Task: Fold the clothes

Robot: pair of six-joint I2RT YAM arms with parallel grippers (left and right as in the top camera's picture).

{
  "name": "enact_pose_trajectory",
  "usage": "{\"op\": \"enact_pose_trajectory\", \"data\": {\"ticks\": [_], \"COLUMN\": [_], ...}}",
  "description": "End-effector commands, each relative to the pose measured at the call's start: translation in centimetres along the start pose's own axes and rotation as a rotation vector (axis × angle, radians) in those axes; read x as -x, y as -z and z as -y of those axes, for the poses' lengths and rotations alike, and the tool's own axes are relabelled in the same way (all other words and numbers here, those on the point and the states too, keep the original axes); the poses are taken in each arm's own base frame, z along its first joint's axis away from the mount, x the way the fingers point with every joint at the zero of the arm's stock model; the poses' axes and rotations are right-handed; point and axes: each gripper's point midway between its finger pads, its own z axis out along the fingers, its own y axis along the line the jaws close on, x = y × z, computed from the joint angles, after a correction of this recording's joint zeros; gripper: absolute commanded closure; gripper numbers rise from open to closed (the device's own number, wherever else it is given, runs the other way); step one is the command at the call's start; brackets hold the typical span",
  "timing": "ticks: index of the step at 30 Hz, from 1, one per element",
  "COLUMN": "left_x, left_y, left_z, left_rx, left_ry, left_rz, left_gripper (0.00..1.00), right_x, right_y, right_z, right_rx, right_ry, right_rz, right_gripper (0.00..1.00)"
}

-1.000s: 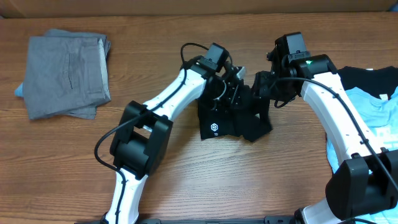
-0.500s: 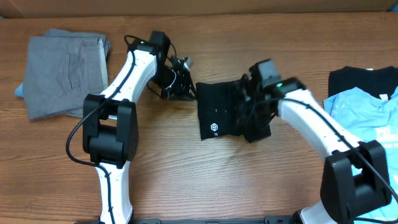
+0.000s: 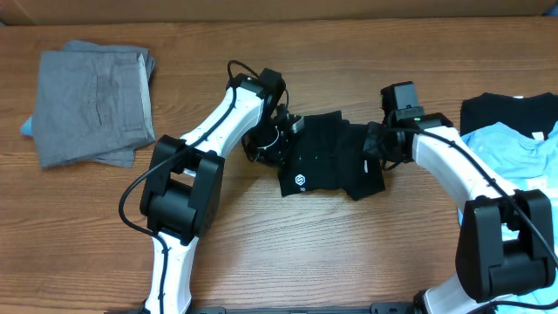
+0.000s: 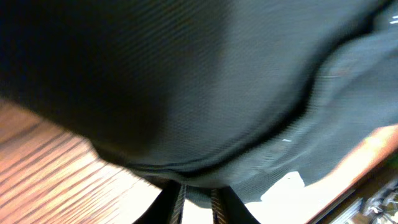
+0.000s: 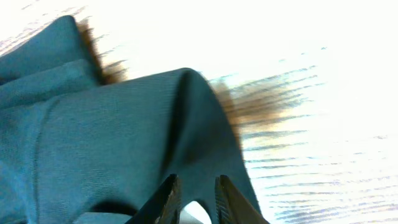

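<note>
**me:** Right pincer is still part open over a ridge of the black T-shirt at its right edge. A second ago it was much wider and sat over about the same spot.

**benchrat:** And the left one?

**me:** Left pincer had swung out toward the upper left and is now back at the shirt's left edge. Its fingers are nearly together with cloth draped over them, so I can't tell if it's got any. The shirt's a folded bundle at frame centre, logo up.

**benchrat:** Another fold coming?

**me:** My guess, yeah. Then probably onto the grey stack, upper left.
</note>
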Motion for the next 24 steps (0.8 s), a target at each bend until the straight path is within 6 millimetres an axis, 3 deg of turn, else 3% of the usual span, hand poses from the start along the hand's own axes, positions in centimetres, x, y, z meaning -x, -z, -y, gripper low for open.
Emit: {"op": "enact_pose_trajectory", "data": {"ticks": [1, 8, 12, 16, 19, 24], "left_x": [-0.6, -1.0, 0.7, 2.8, 3.6, 4.3], "left_y": [0.9, 4.5, 6.5, 7.3, 7.3, 6.1], "left_z": [-1.5, -3.0, -2.4, -2.3, -2.4, -1.6], "left_rx": [0.069, -0.027, -0.174, -0.247, -0.244, -0.255], "left_ry": [0.046, 0.145, 0.159, 0.182, 0.184, 0.218], "left_rz": [0.003, 0.014, 0.107, 0.194, 0.224, 0.217], "left_gripper": [0.82, 0.75, 0.67, 0.34, 0.09, 0.02], "right_x": [-0.4, -1.7, -2.2, -1.8, -2.3, -4.7], "right_y": [0.6, 5.8, 7.6, 6.1, 3.9, -0.7], "right_z": [-1.4, -6.5, -8.6, -8.0, -7.7, -6.7], "right_rx": [0.086, 0.384, 0.519, 0.475, 0.457, 0.412], "right_ry": [0.043, 0.200, 0.225, 0.183, 0.130, 0.017], "right_rz": [-0.044, -0.090, -0.096, -0.096, -0.149, -0.306], "right_gripper": [0.78, 0.76, 0.76, 0.77, 0.77, 0.80]}}
